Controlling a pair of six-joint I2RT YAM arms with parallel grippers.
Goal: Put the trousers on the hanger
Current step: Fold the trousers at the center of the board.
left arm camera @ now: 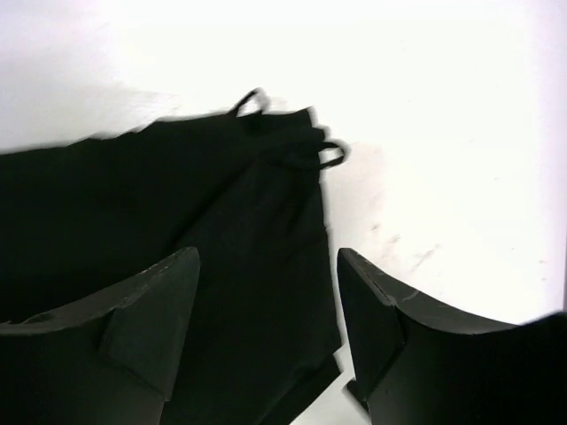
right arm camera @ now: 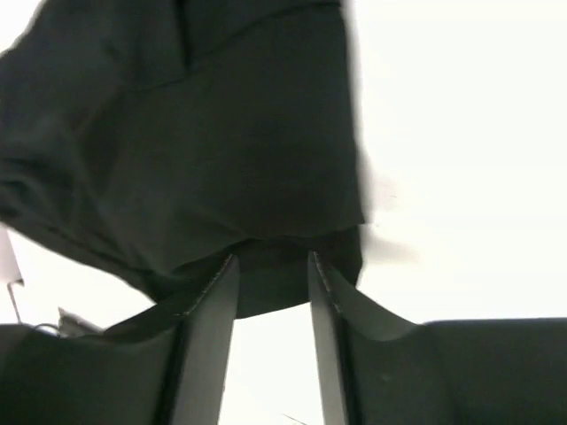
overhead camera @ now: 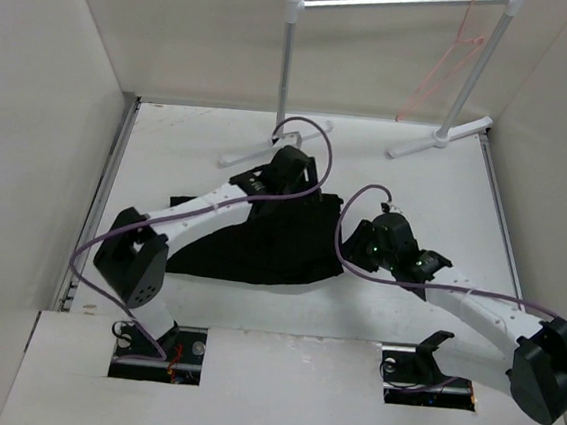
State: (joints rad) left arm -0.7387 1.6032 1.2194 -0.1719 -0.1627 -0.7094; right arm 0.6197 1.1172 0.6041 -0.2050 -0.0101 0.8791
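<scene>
Looking down at the trousers (overhead camera: 260, 245), I see them bunched flat on the table (overhead camera: 417, 185), long axis running left to right. My left gripper (left arm camera: 266, 257) hovers open over their belt loops (left arm camera: 330, 156) at the far edge. My right gripper (right arm camera: 273, 257) sits at their right hem, fingers narrowly parted; whether they pinch cloth I cannot tell. The hanger (overhead camera: 433, 78) hangs on the rack (overhead camera: 288, 62) beyond the trousers' far right, nearer my right arm.

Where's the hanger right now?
Top view, far right: the hanger hangs from the rack bar, beside its right post, well beyond the trousers.
</scene>
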